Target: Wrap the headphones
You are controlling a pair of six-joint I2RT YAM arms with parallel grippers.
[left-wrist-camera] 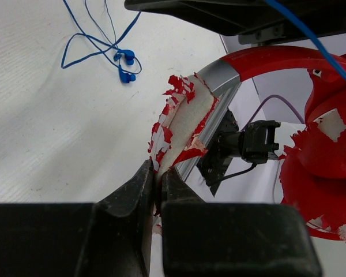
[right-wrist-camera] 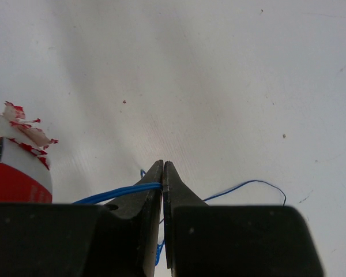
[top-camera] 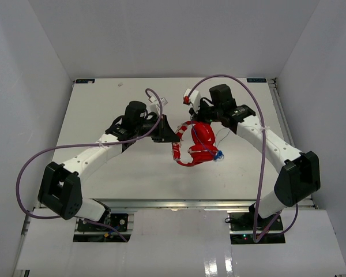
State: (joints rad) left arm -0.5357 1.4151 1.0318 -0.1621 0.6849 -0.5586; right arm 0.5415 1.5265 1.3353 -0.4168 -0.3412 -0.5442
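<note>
Clamping flaking headband (left-wrist-camera: 184,124) of headphones (left-wrist-camera: 320,156) in left gripper (left-wrist-camera: 160,180), cup rightward, pinching shut, seemingly on blue cable (right-wrist-camera: 121,192), with right gripper (right-wrist-camera: 163,173).

table (top-camera: 104,107): white, matte | walls (top-camera: 23,69): plain white, three sides | light: even, diffuse

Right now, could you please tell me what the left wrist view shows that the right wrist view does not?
Only the left wrist view: the left gripper shut on the flaking headband pad, a red ear cup, and the cable's blue tips hanging above the table. Only the right wrist view: the right gripper shut on the thin blue cable. Both share: the white table, blue cable, and a peeling part of the headphones.
</note>
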